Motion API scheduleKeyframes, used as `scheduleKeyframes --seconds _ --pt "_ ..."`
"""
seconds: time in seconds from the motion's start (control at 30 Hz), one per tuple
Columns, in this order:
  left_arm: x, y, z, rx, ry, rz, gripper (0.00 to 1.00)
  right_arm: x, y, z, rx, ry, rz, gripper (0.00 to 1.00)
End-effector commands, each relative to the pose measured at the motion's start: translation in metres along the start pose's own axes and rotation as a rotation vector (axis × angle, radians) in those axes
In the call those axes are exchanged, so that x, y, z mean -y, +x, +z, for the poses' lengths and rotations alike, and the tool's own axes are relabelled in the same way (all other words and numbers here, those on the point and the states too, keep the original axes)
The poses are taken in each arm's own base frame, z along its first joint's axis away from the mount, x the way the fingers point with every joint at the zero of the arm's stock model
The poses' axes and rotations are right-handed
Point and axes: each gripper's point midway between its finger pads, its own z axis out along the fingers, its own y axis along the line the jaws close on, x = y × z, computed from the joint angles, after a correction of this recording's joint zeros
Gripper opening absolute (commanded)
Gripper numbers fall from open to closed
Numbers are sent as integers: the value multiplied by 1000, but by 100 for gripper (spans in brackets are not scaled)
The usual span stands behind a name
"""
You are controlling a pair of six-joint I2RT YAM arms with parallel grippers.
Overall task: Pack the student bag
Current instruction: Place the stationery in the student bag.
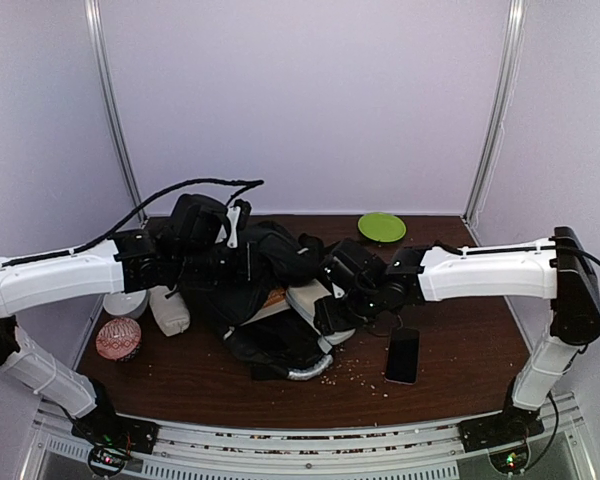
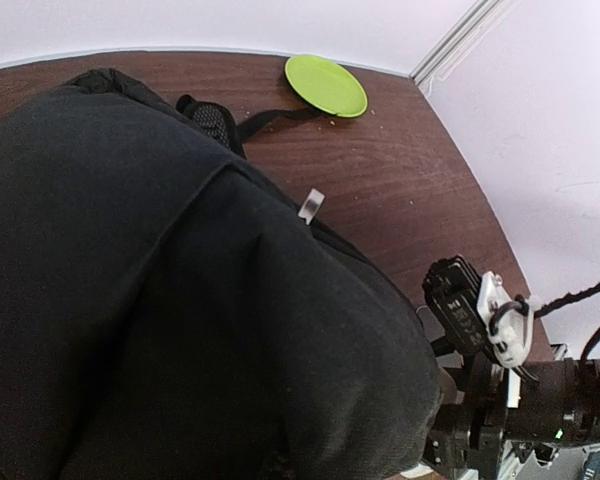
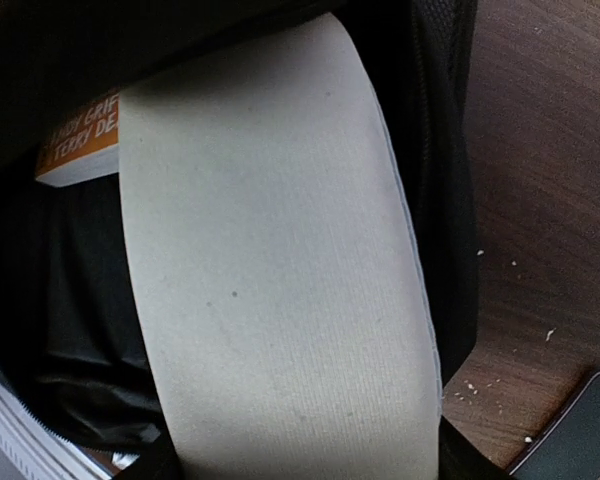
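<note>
The black student bag [image 1: 276, 252] lies in the middle of the table, its mouth open toward the front. My left gripper [image 1: 240, 262] is at the bag's upper flap and holds it raised. Black fabric [image 2: 160, 300] fills the left wrist view and hides the fingers. My right gripper [image 1: 332, 303] is shut on a beige zip pouch [image 1: 308, 297] and holds it in the bag's mouth. In the right wrist view the pouch [image 3: 270, 280] covers the middle, with the dark inside of the bag [image 3: 70, 330] and an orange-covered book [image 3: 80, 140] behind it.
A black phone [image 1: 402, 355] lies on the table right of the bag, also in the right wrist view [image 3: 580, 430]. A green plate [image 1: 381, 226] sits at the back right. A second beige pouch [image 1: 168, 310], a white bowl [image 1: 125, 303] and a patterned round object [image 1: 118, 338] lie at the left. Crumbs dot the wood.
</note>
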Motion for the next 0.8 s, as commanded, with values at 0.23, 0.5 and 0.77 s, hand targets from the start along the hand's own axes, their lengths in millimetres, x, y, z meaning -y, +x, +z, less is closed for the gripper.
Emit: scheduleKeyframes --seconds 0.23,0.5,0.77 --pt "53 -29 -19 106 219 14 0 22 -43 30 87 170 44 60" --pt "67 -21 -5 67 247 24 0 33 -66 45 162 223 105 74" --pt "65 -20 4 63 227 29 0 19 -57 2 185 54 129 94"
